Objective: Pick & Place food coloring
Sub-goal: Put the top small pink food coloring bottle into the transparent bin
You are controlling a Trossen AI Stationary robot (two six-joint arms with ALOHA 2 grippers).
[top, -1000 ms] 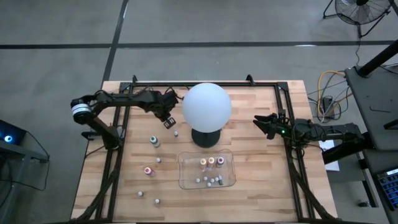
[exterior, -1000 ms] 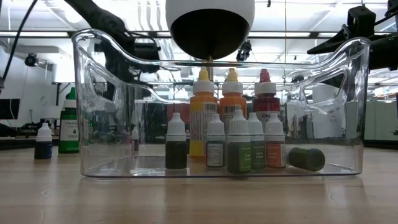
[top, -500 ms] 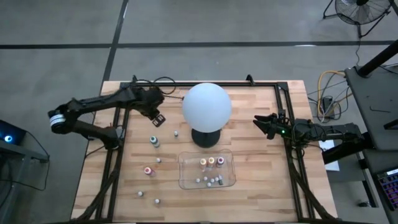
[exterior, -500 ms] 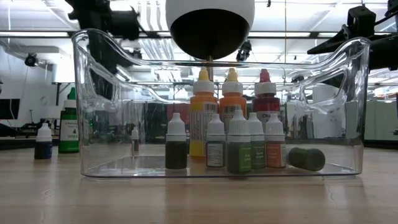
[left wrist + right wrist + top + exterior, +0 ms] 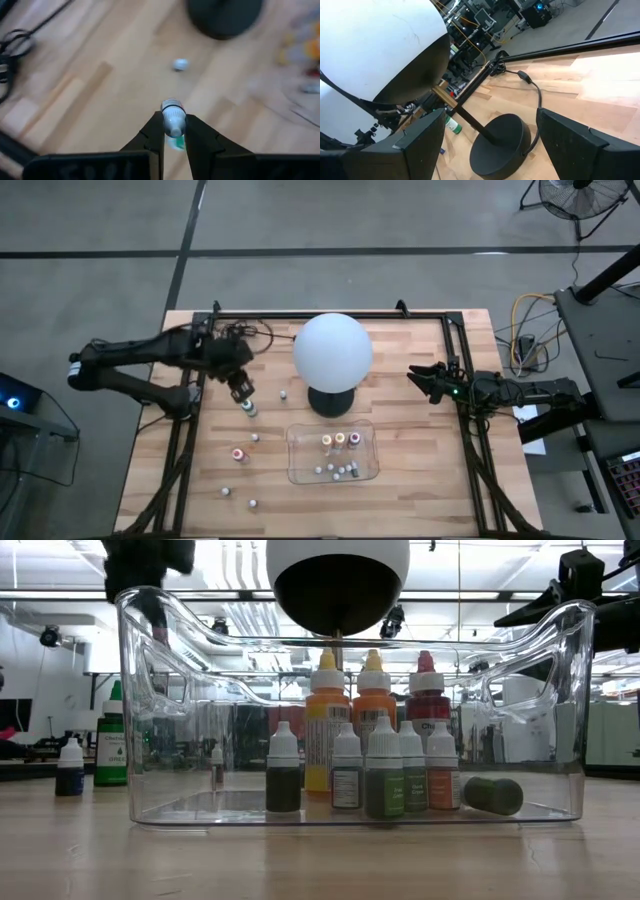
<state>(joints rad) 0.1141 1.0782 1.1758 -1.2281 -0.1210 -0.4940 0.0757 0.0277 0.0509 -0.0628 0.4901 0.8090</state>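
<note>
High view: the left gripper hangs over the green-labelled food coloring bottle, which stands on the wooden table beside the base of the white globe lamp. Left wrist view: the two dark fingers sit pressed against a small bottle's white cap, one on each side, a sliver of green label visible below them; the small bottle has left the table. Beyond the fingertips a small grey-capped bottle stands alone, near the lamp's black base.

The right gripper waits on the far side of the globe from the left one, its fingers spread wide and holding nothing.

Low view: the clear plastic tray fills the frame, holding yellow, orange and red bottles behind a row of smaller ones, one lying on its side. The left arm is only a dark shape above the tray's corner. Much of the left wrist view is motion-blurred.
</note>
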